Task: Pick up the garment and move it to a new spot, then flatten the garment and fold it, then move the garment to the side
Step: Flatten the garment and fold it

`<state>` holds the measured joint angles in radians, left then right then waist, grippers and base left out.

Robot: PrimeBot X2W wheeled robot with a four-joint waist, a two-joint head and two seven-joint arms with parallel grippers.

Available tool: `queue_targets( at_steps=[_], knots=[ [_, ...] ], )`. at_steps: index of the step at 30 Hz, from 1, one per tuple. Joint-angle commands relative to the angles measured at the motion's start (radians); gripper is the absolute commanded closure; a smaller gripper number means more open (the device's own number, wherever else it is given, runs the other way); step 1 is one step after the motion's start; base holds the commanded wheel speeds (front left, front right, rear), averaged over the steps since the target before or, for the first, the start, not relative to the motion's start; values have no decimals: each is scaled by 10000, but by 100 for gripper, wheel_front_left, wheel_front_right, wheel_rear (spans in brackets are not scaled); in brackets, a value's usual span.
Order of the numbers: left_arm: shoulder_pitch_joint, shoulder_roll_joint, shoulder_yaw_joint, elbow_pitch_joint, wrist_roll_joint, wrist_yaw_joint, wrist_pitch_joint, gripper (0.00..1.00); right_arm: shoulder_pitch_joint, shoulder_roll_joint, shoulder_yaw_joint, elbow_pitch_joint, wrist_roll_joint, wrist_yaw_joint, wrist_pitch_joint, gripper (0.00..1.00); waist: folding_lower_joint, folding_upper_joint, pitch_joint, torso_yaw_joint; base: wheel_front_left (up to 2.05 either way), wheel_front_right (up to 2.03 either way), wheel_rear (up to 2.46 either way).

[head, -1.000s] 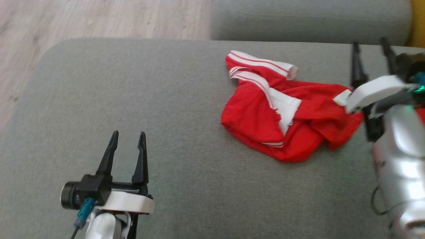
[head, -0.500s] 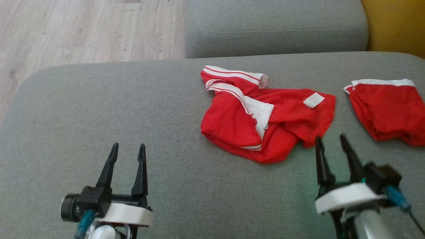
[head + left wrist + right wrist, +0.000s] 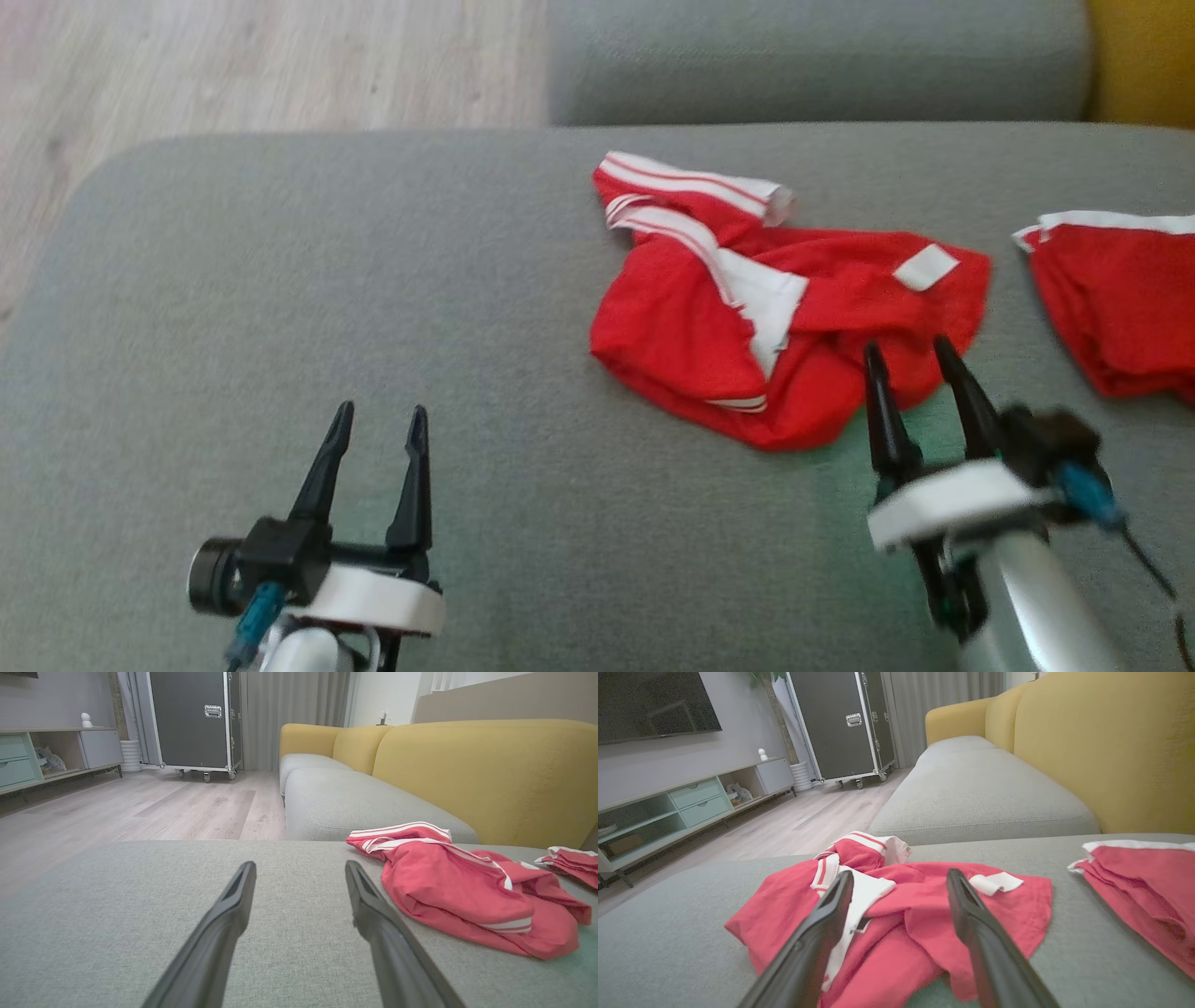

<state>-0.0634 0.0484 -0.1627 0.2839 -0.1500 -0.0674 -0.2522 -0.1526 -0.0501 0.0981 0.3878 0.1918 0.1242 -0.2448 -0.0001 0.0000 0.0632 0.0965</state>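
1. The garment (image 3: 709, 345) is red with white stripes. It lies crumpled in a heap on the grey sofa (image 3: 373, 280) seat, right of centre in the head view.
2. I judge it thin, soft and light. It should hang limp when lifted, with no stiffness to help me, and the layers are bunched, so a pinch may catch one layer or several.
3. Best hold, I think, is the striped band (image 3: 691, 182) at the far end, since that hem looks thicker and gives a true edge for flattening. The near edge by the right tool is the quicker option. The white tag (image 3: 926, 267) is too small to trust.
4. The right tool (image 3: 907, 345) has its fingers spread and is empty, with its tips at the garment's near edge. In the right wrist view the fingers straddle a fold of the garment (image 3: 901, 919). I can't tell whether they touch the cloth.
5. The left tool (image 3: 381, 411) is also spread wide and holds nothing. It sits over bare seat, well apart from the garment and to its left.
6. A second red piece (image 3: 1120, 308) lies to the right, apart from the first. I should avoid dragging into it.
7. The seat weave looks grippy, so the cloth may cling when slid, and lifting seems safer. There is bare seat to the left for the new spot.
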Motion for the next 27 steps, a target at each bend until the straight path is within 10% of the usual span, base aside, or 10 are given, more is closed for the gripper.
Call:
queue_targets(
  at_steps=[1,20,21,22,27],
  knots=[
    [-599,19,196,-245,-75,-14,-95,0,-942,-2,317,102,44,65,161,0,1,0,351,330,0,0,0],
    [-1281,18,-639,131,-485,143,-95,0,-4641,-172,-440,5389,-278,65,720,0,1,0,1262,1739,0,0,0],
    [-1269,18,-638,138,-483,150,-95,0,-4697,-160,-392,5526,-274,65,637,34,1,0,1256,1742,0,0,0],
    [-1255,18,-640,149,-480,158,-95,0,-4747,-154,-314,5620,-327,65,508,100,1,0,1247,1739,0,0,0],
    [-1201,18,-581,227,-464,190,-95,0,-4889,-106,28,6074,-367,65,161,100,1,0,1053,1609,0,0,0]
  ],
)
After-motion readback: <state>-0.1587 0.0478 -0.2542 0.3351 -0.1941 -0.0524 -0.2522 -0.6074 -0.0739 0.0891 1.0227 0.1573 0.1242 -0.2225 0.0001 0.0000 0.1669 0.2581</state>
